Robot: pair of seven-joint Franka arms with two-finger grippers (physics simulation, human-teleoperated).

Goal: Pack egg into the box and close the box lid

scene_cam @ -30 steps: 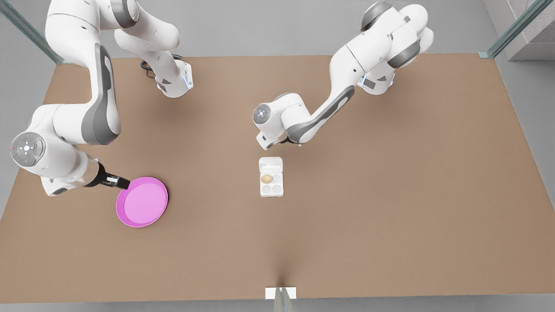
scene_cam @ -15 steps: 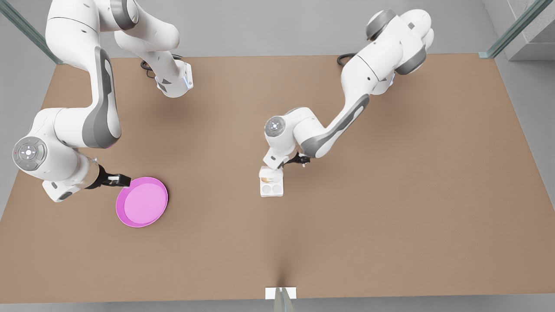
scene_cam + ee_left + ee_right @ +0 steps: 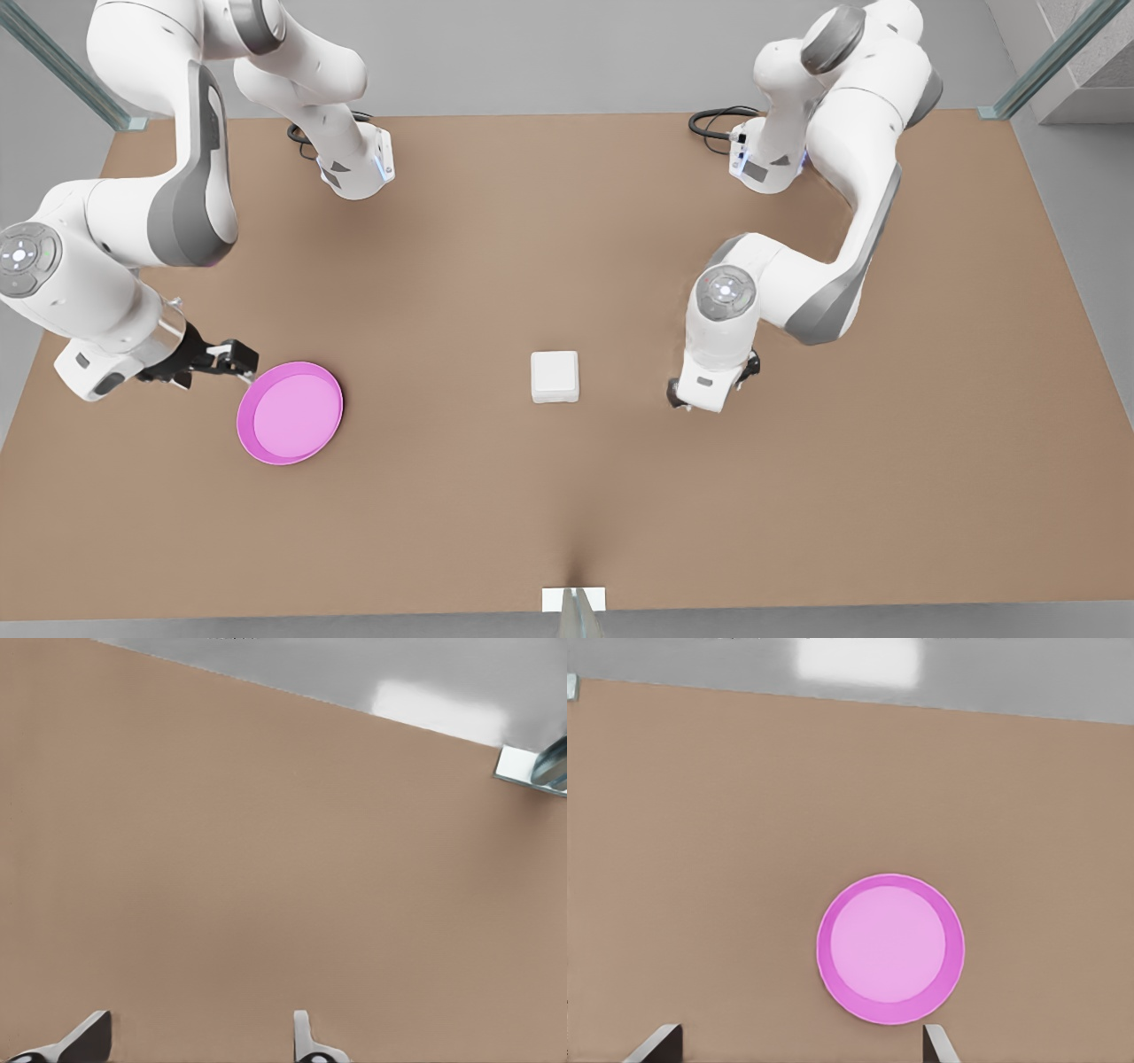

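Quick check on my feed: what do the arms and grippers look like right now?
Both arms are glossy white with dark grey joint bands and round grey caps. Black cables coil at each base. The right gripper, by the pink plate, is black. The left gripper, near the box, shows pale grey jaws.

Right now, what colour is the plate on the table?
The plate is pink, with a darker magenta rim around a paler centre; the right wrist view shows it best.

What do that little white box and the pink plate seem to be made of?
The box, lid shut, looks like matte white moulded plastic or foam: plain, rounded corners, no shine. The pink plate looks like smooth matte plastic: even colour, raised rim. Both are simulator renders, so this is a guess.
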